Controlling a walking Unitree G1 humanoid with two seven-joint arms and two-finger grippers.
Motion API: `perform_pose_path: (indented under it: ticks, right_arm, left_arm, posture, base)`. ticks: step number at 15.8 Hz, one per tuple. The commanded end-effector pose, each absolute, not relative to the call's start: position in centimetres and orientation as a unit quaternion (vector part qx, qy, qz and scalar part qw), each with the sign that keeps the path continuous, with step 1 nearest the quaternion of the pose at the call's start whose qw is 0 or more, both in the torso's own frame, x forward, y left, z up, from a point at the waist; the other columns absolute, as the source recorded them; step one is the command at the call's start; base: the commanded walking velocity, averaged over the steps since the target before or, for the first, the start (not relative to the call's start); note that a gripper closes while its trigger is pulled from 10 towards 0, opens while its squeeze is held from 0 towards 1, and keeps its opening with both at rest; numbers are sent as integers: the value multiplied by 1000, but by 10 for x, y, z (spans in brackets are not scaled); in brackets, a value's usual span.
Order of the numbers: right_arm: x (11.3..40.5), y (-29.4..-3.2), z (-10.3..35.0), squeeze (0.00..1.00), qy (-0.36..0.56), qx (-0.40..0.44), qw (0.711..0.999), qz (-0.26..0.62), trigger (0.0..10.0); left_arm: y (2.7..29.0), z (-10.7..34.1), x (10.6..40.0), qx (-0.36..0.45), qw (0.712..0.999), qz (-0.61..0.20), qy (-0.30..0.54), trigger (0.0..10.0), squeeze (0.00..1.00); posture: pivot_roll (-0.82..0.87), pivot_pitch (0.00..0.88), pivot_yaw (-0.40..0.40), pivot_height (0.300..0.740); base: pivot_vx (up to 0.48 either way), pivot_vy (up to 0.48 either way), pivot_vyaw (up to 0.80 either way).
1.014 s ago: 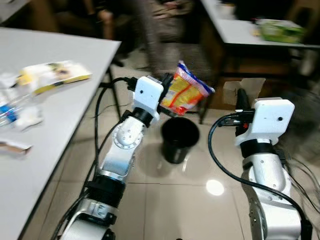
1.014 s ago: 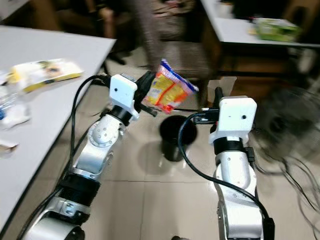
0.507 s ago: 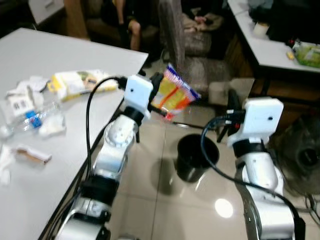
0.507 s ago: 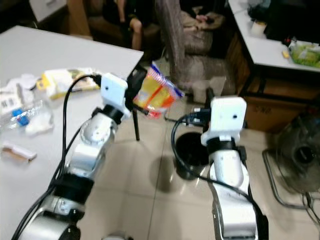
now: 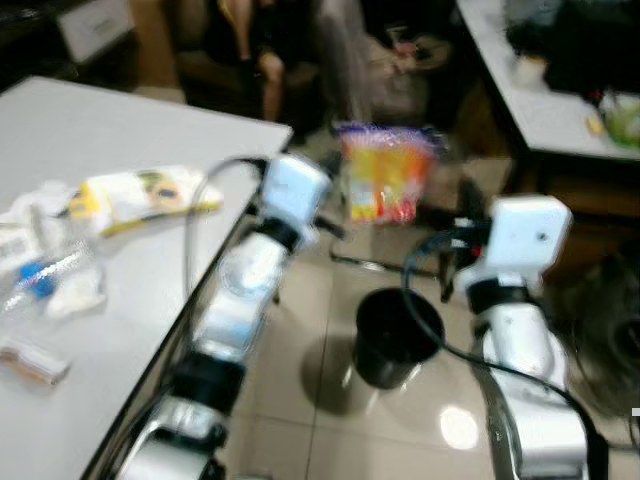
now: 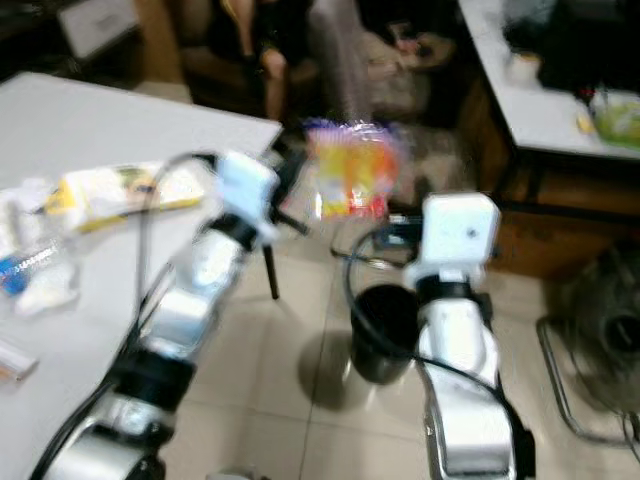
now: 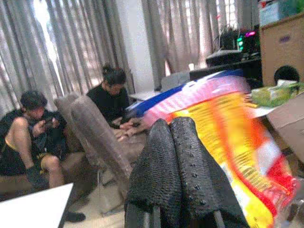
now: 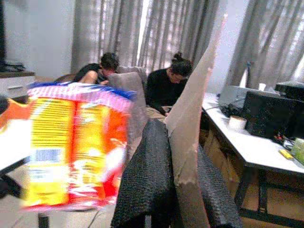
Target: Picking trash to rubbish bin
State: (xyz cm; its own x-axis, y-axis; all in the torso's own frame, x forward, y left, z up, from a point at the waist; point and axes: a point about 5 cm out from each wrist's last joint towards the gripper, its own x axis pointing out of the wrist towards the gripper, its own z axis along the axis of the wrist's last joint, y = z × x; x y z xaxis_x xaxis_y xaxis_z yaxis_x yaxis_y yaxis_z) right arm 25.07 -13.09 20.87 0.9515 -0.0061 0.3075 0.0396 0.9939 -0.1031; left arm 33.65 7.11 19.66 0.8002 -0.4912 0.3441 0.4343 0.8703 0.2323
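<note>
Snack bag (image 5: 384,172) now hangs upright, farther from the bin (image 5: 396,335).

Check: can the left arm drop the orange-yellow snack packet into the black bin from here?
Probably not yet. The left gripper holds the orange-yellow snack packet above the floor beyond the black bin, whose open mouth lies nearer the robot. Nothing blocks the way.

A white desk (image 5: 150,290) is standing at the robot's left; two people are sitting in the background by grey curtains (image 7: 85,52), one (image 7: 35,137) with bare knees drawn up, the other (image 7: 114,102) in dark clothes, beside a brownish padded chair (image 7: 97,137). A second white desk (image 8: 251,147) is carrying a dark box-like device (image 8: 270,116) and a roll of tape (image 8: 236,123); beige glossy floor tiles (image 5: 330,400) are reflecting a lamp's glare.
</note>
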Motion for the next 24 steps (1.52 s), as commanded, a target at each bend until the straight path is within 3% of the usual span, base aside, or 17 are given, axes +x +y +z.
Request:
perform_pose_path:
  ticks: [1, 13, 24]
  right_arm:
    - [251, -139, 208, 0, -153, -61, 986, -25, 10000]
    - [250, -137, 206, 0, -149, -60, 987, -22, 10000]
    - [248, -134, 202, 0, -146, -61, 987, -19, 10000]
  left_arm:
    - [55, 196, 333, 69, 939, -271, -198, 10000, 0]
    - [47, 189, 327, 61, 936, -295, -181, 10000, 0]
    - [47, 182, 329, 65, 935, -310, -161, 10000, 0]
  posture:
    - [112, 85, -30, 740]
    - [103, 98, -32, 740]
    - [101, 104, -20, 740]
  base:
    - [0, 0, -800]
    - [0, 0, -785]
    - [275, 0, 0]
